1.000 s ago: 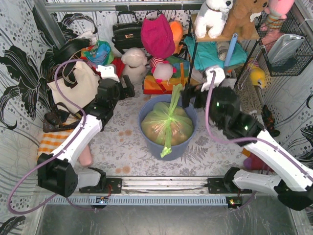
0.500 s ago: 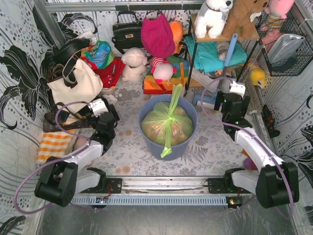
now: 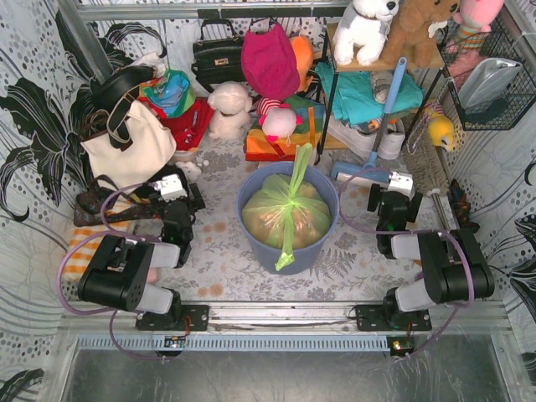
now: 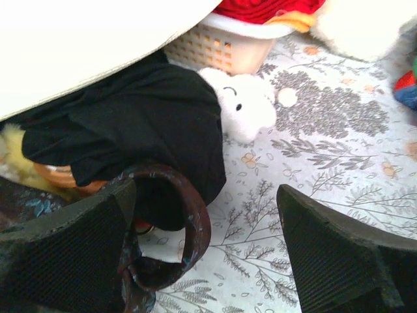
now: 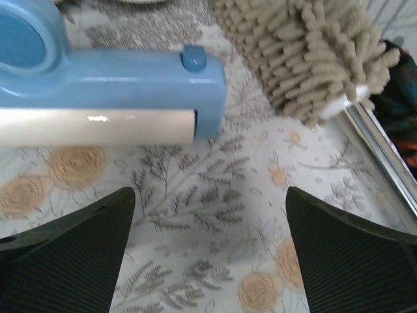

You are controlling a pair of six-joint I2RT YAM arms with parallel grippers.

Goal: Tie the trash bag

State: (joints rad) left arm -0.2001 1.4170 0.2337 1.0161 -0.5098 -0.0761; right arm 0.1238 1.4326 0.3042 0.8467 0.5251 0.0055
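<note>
The left gripper (image 4: 205,251) stood with its two jaws wide apart and nothing gripped; in its wrist view one brown strap loop (image 4: 189,222) lay just beside the left finger, with one black cloth (image 4: 143,130) and one small white plush toy (image 4: 247,104) beyond, on the table (image 3: 218,251). The right gripper (image 5: 208,251) likewise stood with its two jaws wide apart and empty above the floral cover. One blue lint roller (image 5: 117,85) and one tan shaggy duster head (image 5: 300,59) lay ahead of it, neither touched. From above, both arms were folded low, one near the table's left edge and one near its right edge, each well apart from the trash bag (image 3: 289,209). One such bag was recorded, light green and translucent, seated inside one round blue-grey bin (image 3: 311,255) at the middle of the table, between the two grippers. Its neck was gathered into one knot at the top centre, with two tails counted: one stood up toward the far edge, and one hung over the bin's near rim. Tan contents showed through the plastic.
</note>
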